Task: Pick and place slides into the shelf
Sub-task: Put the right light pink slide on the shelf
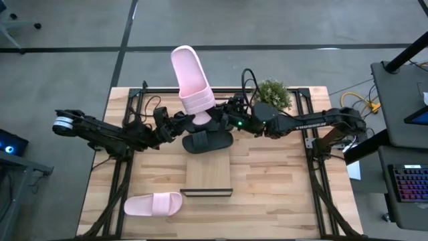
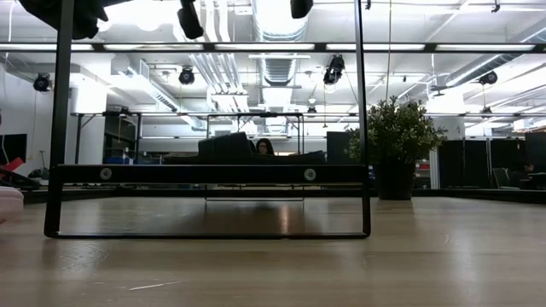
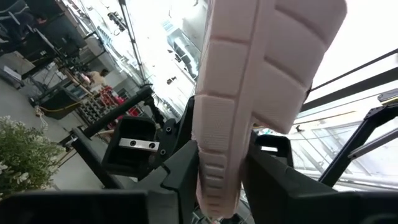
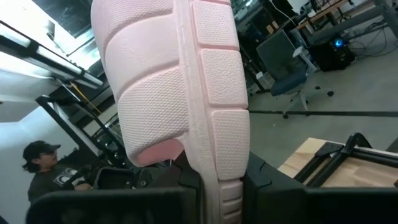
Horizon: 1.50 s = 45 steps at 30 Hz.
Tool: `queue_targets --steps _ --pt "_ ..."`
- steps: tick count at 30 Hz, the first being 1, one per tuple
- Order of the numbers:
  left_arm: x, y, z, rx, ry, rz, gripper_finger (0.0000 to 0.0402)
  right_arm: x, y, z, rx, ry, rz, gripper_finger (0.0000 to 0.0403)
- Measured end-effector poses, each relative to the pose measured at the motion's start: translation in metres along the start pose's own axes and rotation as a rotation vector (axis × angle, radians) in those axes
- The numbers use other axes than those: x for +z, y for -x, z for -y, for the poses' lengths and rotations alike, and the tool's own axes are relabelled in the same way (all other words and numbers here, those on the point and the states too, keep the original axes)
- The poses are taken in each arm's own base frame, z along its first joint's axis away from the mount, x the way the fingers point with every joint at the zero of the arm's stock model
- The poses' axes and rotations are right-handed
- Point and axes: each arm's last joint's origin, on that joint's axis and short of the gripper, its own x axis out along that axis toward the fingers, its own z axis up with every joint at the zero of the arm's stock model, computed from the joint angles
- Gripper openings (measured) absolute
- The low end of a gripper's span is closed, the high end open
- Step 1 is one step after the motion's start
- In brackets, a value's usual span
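Observation:
A pale pink slide (image 1: 190,77) stands raised over the table's middle, between my two grippers. My right gripper (image 1: 218,119) is shut on its lower end. My left gripper (image 1: 192,122) is open; its fingers (image 3: 177,208) stand on either side of that same end with a slight gap. Below them a black slide (image 1: 207,141) lies flat on the far part of the shelf (image 1: 207,174), a light-wood board with black frame ends. A second pink slide (image 1: 154,204) lies flat on the tabletop, near left. My right gripper pinches the pink slide's lower end (image 4: 222,177), the strap end of the sole, between its two fingers. The fingers come about level from the table's right. The slide stands upright above them, leaning toward the far edge, clear of the black slide and the shelf.
A potted plant (image 1: 273,94) stands at the far right, close behind my right arm. The shelf's black frame (image 2: 209,173) spans the low view. Bare tabletop lies near right (image 1: 274,194). A person (image 4: 43,171) sits beyond the table.

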Motion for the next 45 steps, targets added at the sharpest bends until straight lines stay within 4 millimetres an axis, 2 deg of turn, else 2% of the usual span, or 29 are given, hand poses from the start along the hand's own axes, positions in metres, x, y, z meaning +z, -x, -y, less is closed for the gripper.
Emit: queue_targets --steps 4,8,13,17,20,25,30,34,40,45 --pt "0.003 0.004 0.0 -0.005 -0.009 -0.012 0.01 0.006 0.005 -0.002 -0.008 -0.009 -0.014 0.0035" --pt "0.003 0.009 0.0 -0.055 -0.1 -0.08 0.0101 0.012 0.015 -0.004 -0.042 -0.025 -0.09 0.0035" --pt "0.014 0.014 0.011 -0.137 -0.153 -0.109 0.0101 0.028 0.03 -0.009 -0.008 -0.044 -0.151 0.0034" --pt "0.014 0.025 0.006 -0.095 -0.247 -0.22 0.0102 0.04 0.05 -0.011 -0.053 -0.092 -0.244 0.0034" --pt "0.023 0.033 0.008 -0.079 -0.281 -0.243 0.0102 0.046 0.063 -0.012 -0.074 -0.094 -0.314 0.0034" --pt "0.033 0.043 0.011 -0.058 -0.436 -0.288 0.0102 0.051 0.073 -0.016 0.003 -0.167 -0.414 0.0034" --pt "0.046 0.051 0.019 -0.1 -0.547 -0.271 0.0102 0.045 0.076 -0.017 0.086 -0.239 -0.574 0.0034" --pt "0.05 0.057 0.02 -0.09 -0.57 -0.331 0.0102 0.038 0.078 -0.016 0.114 -0.284 -0.707 0.0034" --pt "0.048 0.064 0.016 -0.077 -0.564 -0.455 0.0102 0.028 0.084 -0.009 0.073 -0.311 -0.873 0.0034" --pt "0.048 0.066 0.019 -0.152 -0.537 -0.496 0.0102 0.026 0.087 -0.009 0.08 -0.369 -0.955 0.0034"
